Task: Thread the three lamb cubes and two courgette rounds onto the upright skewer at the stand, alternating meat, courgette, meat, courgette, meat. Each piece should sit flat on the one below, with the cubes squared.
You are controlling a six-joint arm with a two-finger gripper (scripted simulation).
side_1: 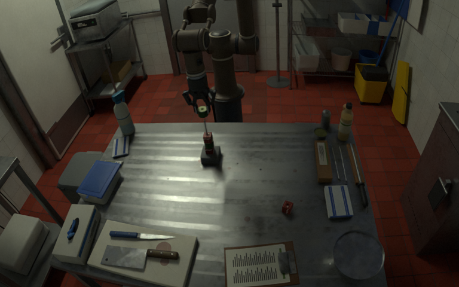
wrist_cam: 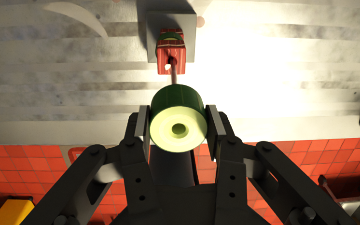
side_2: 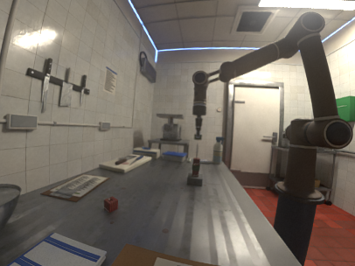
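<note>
The skewer's tip (wrist_cam: 173, 75) disappears behind the courgette round (wrist_cam: 177, 118) in the wrist camera, so the hole's alignment with it cannot be told. The skewer (side_1: 205, 127) stands upright in a grey block stand (side_1: 211, 156) at the table's far middle. It carries a lamb cube, a courgette round and a second lamb cube (side_1: 207, 136), stacked flat. The third lamb cube (side_1: 287, 207) lies loose on the table's right near side. My gripper (side_1: 202, 109) hangs just above the skewer's top, closed on the green courgette round (side_1: 202, 111) with its pale cut face and centre hole toward the wrist camera.
A cutting board (side_1: 144, 253) with a knife and a cleaver lies at the near left. A clipboard (side_1: 260, 265) and a round bowl (side_1: 358, 255) lie near right, boxes and tools (side_1: 338, 169) along the right edge. A spray bottle (side_1: 122, 113) stands far left.
</note>
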